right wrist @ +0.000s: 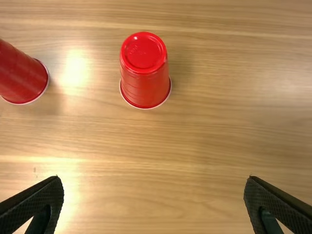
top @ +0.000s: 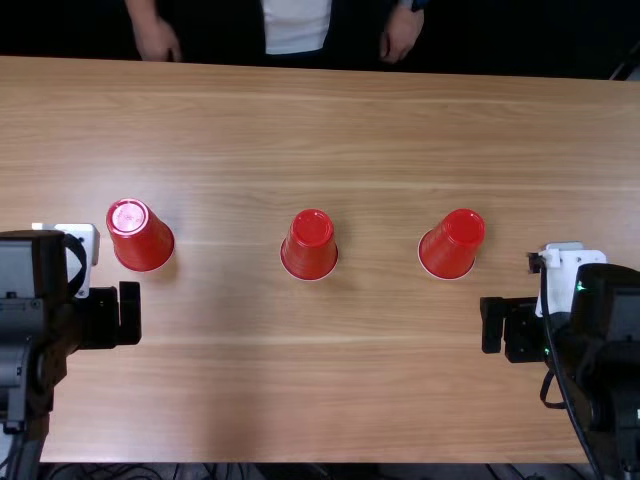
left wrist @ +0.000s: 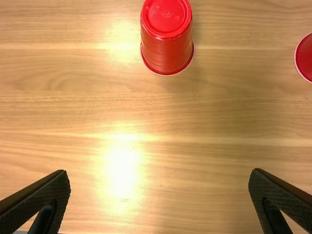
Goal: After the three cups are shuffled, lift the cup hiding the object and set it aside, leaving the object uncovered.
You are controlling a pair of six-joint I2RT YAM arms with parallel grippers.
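Currently:

1. Three red cups are set mouth-down in a row across the middle of the table (top: 330, 120): left cup (top: 140, 237), middle cup (top: 309, 244) and right cup (top: 453, 243). They are well apart from one another.
2. All three rims are seated on the wood, with the flat bases facing up. Which cup covers the object cannot be told.
3. The left gripper (left wrist: 158, 202) is held above bare wood on the near side of the left cup, apart from it. Its fingers (left wrist: 41, 200) are spread wide, with nothing between them.
4. From the left wrist, the left cup is seen straight ahead, and the edge of the middle cup is caught off to one side.
5. The right gripper (right wrist: 153, 204) is held the same way on the near side of the right cup, with no contact. Its fingers (right wrist: 278, 204) are also spread wide and nothing is pinched.
6. From the right wrist, the right cup is seen ahead — the middle cup is partly caught at the frame's edge.
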